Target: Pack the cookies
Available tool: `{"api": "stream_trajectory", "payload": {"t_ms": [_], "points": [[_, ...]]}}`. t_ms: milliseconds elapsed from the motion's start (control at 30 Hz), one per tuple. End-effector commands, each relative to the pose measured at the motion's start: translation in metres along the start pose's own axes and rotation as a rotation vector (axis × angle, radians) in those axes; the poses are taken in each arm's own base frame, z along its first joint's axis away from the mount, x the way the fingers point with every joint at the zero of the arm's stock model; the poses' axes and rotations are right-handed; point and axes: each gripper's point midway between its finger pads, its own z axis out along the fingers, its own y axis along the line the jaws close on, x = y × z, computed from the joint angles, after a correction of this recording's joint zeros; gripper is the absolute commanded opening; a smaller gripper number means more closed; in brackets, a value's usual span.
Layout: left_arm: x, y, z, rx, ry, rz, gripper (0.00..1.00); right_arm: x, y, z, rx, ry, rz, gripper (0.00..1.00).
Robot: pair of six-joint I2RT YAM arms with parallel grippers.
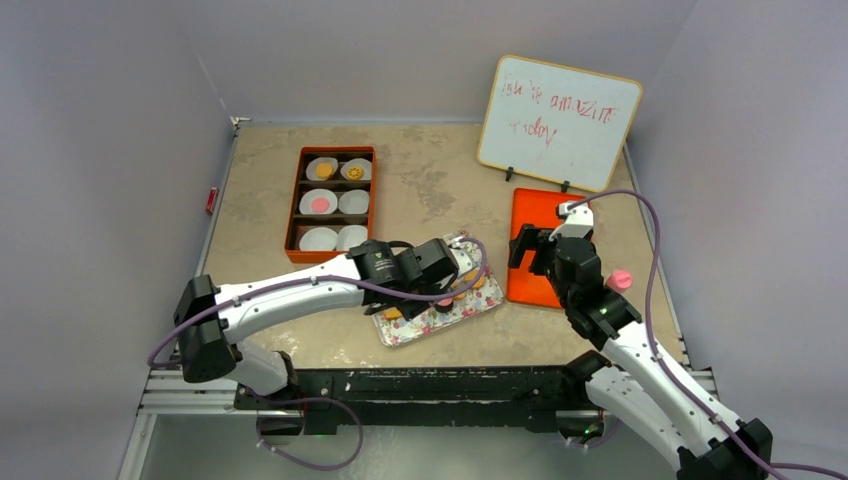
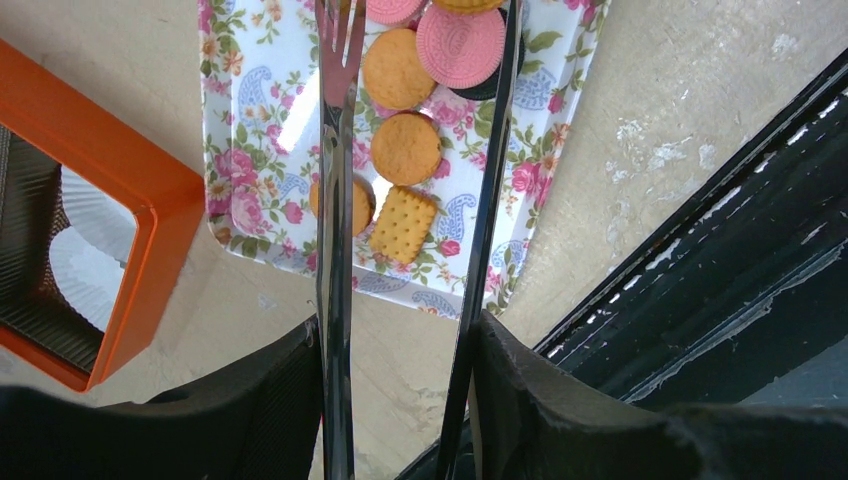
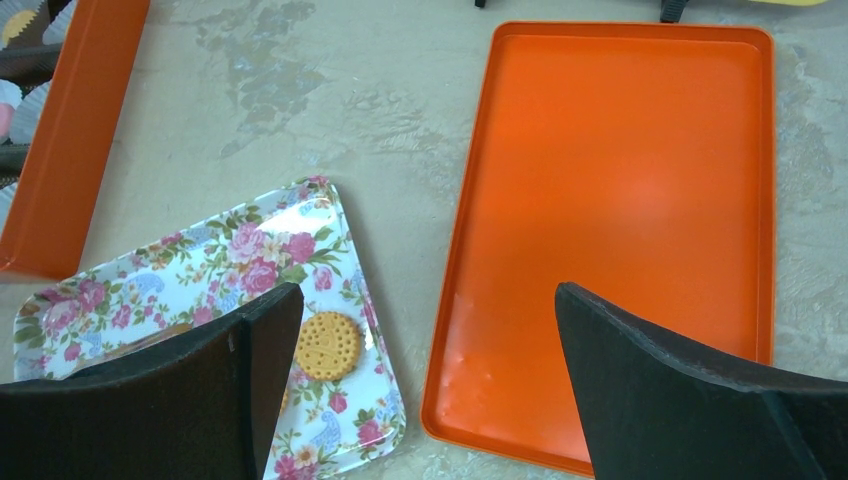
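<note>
— How many cookies (image 2: 406, 148) lie on the floral tray (image 2: 250, 150)?

— The left wrist view shows eight: four round orange-tan cookies (image 2: 398, 68), two pink cookies (image 2: 460, 45), one square cookie (image 2: 404, 224) and one dark cookie (image 2: 490, 88) half hidden beneath a pink one. Two of them are cut off by the top edge. The right wrist view shows one round dotted cookie (image 3: 328, 345) near a corner of the tray. I cannot tell whether it belongs to those eight.

— And the orange box (image 1: 338, 150)?

— It has three compartments, one behind another, with two white paper cups (image 1: 352, 202) in each. Three cups hold one cookie apiece: orange-tan at far left, a yellow patterned cookie (image 1: 354, 172) at far right, and pink at middle left. The other three show only paper.

— The claws?

— The left claw (image 2: 395, 330) is closed on one pair of metal tongs (image 2: 335, 250), a finger against each arm. The two arms stand apart above the tray, with orange-tan cookies between them. Their tips leave the frame, so I cannot tell whether they pinch anything. The right claw (image 3: 428, 295) gapes wide and holds nothing. It hovers over one flat orange tray (image 3: 620, 200).

— Anything else?

— One whiteboard (image 1: 558, 118) with red scribble stands at the desk's far side.
</note>
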Motion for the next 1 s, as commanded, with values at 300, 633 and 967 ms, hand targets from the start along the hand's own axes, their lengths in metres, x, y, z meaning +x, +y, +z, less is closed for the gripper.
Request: {"api": "stream_trajectory", "payload": {"t_ms": [300, 633, 967], "points": [[-0.014, -0.008, 0.007, -0.079, 0.053, 0.067, 0.48, -0.02, 0.006, -0.005, -0.024, -0.06, 0.029, 0.99], [-0.021, -0.012, 0.014, -0.077, 0.078, 0.086, 0.48, -0.02, 0.005, -0.005, -0.019, -0.063, 0.027, 0.99], [-0.026, -0.02, 0.019, -0.053, 0.084, 0.096, 0.47, -0.018, 0.005, -0.004, -0.017, -0.061, 0.023, 0.99]]}}
